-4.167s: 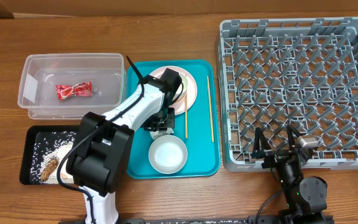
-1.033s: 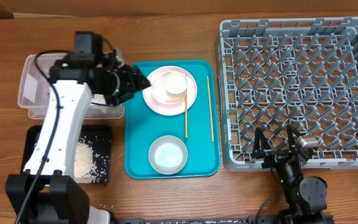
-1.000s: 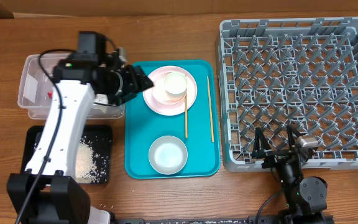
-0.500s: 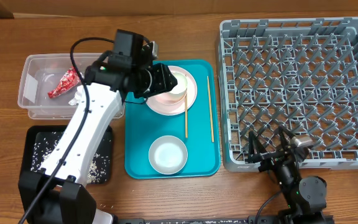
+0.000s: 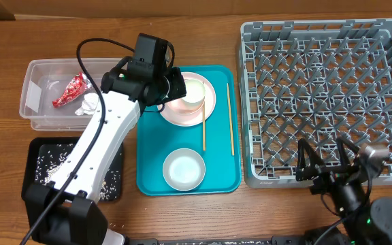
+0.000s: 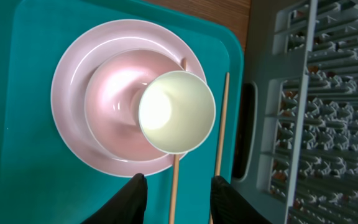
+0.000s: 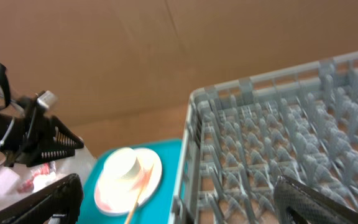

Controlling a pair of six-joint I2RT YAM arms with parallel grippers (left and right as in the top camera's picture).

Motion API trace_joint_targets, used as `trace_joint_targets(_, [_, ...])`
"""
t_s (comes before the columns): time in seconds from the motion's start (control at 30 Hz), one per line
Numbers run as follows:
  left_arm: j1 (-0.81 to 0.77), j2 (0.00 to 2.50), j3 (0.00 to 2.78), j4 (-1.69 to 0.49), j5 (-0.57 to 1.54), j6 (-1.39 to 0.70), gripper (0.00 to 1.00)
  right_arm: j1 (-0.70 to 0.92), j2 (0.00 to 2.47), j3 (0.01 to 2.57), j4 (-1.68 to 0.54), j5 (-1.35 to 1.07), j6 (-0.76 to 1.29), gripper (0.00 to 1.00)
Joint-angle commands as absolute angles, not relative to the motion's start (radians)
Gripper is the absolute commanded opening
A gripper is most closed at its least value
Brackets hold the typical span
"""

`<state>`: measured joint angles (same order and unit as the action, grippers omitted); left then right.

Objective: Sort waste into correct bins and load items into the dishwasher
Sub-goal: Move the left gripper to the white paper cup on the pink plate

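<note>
My left gripper (image 5: 174,86) is open and empty, hovering over the left edge of the round pink plate (image 5: 209,107) on the teal tray. In the left wrist view its fingers (image 6: 180,199) straddle one chopstick (image 6: 174,190), below the white cup (image 6: 176,112) that sits in the pink bowl (image 6: 110,99) on the plate. The second chopstick (image 5: 230,119) lies to the right. A white bowl (image 5: 184,169) sits at the tray's front. The clear tub (image 5: 39,75) holds the red wrapper (image 5: 70,90) and tissue (image 5: 87,104). The black tray (image 5: 36,146) holds rice. My right gripper (image 5: 324,167) is open by the grey rack's (image 5: 325,88) front edge.
The teal tray (image 5: 216,173) lies between the bins and the rack. My left arm crosses over the black tray and the tub's right end. The right wrist view is blurred; it shows the rack (image 7: 278,143) and the plate (image 7: 151,177).
My left gripper has risen and moved back over the teal tray to the pink plate. The red wrapper now lies tilted in the tub. My right arm has shifted right.
</note>
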<state>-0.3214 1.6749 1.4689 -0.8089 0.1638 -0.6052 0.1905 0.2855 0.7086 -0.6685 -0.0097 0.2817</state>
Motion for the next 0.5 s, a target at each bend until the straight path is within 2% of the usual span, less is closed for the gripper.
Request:
trace_joint_targets(0.0, [-0.328,1.721,1.489,-0.794,0.13,-0.633,0.36,0.189,0.395,0.828,-0.738,0.006,0.285,1.0])
trace_joint_targets(0.23, [-0.331,1.819,1.489,-0.787,0.132,-0.657,0.31,0.189,0.486,0.872,-0.768,-0.144,0.284,1.0])
trace_joint_targets(0.47, [-0.331,1.906,1.489,-0.738,0.177,-0.667,0.3,0.189,0.486,0.872,-0.789,0.014,0.285,1.0])
